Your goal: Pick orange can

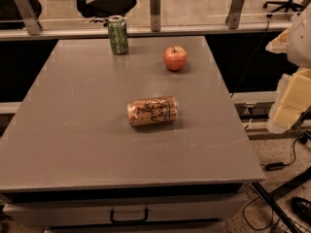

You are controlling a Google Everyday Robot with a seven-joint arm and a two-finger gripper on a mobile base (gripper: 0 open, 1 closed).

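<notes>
The orange can (152, 111) lies on its side near the middle of the grey table (73, 144), with its black cursive lettering facing up and its silver ends to the left and right. My gripper (291, 101) shows as pale blocks at the right edge of the camera view. It is off the table's right side, well to the right of the can and touching nothing on the table.
A green can (118, 34) stands upright at the table's back edge. A red apple (175, 58) sits to its right, behind the orange can. A rail with metal posts (154, 4) runs behind the table. Cables (282, 164) lie on the floor at right.
</notes>
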